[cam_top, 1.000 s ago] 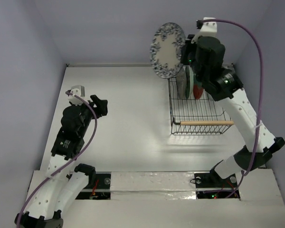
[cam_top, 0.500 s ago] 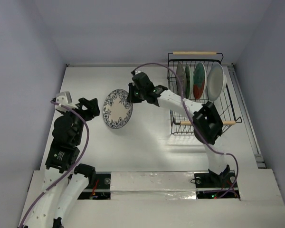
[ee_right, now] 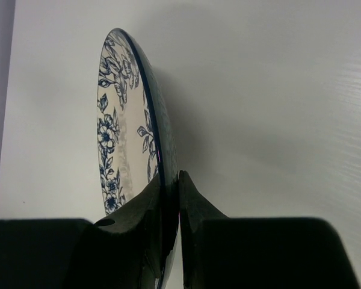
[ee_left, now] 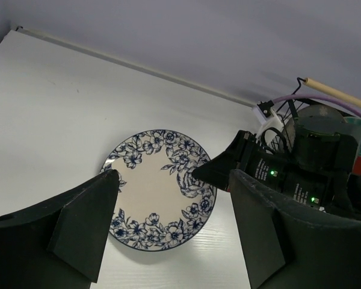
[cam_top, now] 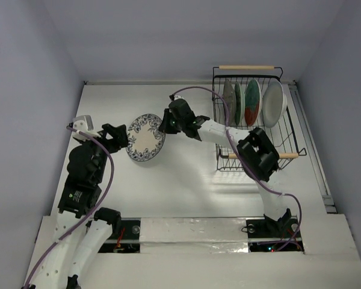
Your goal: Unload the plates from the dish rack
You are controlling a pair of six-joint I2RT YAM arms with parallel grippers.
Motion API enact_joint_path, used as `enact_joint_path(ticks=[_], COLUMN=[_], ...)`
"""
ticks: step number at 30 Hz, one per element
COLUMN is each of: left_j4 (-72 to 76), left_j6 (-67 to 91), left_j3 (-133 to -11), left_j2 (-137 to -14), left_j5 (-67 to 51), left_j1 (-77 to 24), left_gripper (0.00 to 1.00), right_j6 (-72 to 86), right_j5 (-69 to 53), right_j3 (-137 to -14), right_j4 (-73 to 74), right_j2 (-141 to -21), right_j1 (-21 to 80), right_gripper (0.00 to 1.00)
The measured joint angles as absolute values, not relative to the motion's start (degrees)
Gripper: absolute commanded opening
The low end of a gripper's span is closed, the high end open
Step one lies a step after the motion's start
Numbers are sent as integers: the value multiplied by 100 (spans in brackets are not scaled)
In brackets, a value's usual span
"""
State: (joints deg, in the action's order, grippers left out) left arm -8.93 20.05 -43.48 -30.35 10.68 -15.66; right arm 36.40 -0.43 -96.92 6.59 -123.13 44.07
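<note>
1. Since a second ago, the blue-floral plate (cam_top: 145, 138) has come away from high above the dish rack (cam_top: 277, 141) and out over the open left part of the table, and in the last half second it has edged closer to the left gripper (cam_top: 117, 137).
2. Pinching that plate by its rim is the right gripper (ee_right: 170, 180), fingers narrow with the edge between them. The plate stands on edge, its patterned face turned toward the left arm.
3. Opposite it, the left gripper (ee_left: 174, 177) is spread wide and holds nothing. Its fingers frame the plate in the wrist view, but I cannot tell whether they are around the rim yet.
4. Four other plates (cam_top: 253, 102) stand upright in the rack.
5. My worry is the hand-over. If the right fingers let go before the left ones bite, the plate falls and may crack.
6. A thin rim grip on glazed china looks slippery. I think the plate could swing or slide if nudged.
7. Both grippers are near each other, so a hasty closing could knock fingers together or push the plate askew.
8. Under it all lies a plain white table (cam_top: 186, 174), shiny toward the near edge.
9. Pale lilac-grey walls (cam_top: 168, 36) close it in at the back and both sides.
</note>
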Motion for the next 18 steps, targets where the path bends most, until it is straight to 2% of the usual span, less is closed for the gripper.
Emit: enact_joint_path(ticks=[3, 7, 11, 17, 18], left_j4=[-886, -884, -884, -882, -882], left_j6=[2008, 2010, 2010, 2012, 2012], left_j3=[-4348, -4348, -4348, -4348, -4348], left_j2=[-3055, -3081, -3083, -3098, -3098], left_j5=[1026, 945, 897, 834, 816], left_j1=[-1566, -1566, -1566, -1566, -1566], left_gripper=[72, 73, 73, 74, 74], right_j6=[3739, 3743, 3688, 3538, 3509], right_j5=[27, 198, 346, 537, 567], right_j3=[-9402, -9004, -8912, -8921, -8921], right_j4=[379, 370, 659, 972, 991], right_j2=[-12313, -12313, -12313, -12315, -12315], right_j1=[4407, 4405, 4397, 4399, 4399], right_gripper=[27, 35, 37, 54, 60])
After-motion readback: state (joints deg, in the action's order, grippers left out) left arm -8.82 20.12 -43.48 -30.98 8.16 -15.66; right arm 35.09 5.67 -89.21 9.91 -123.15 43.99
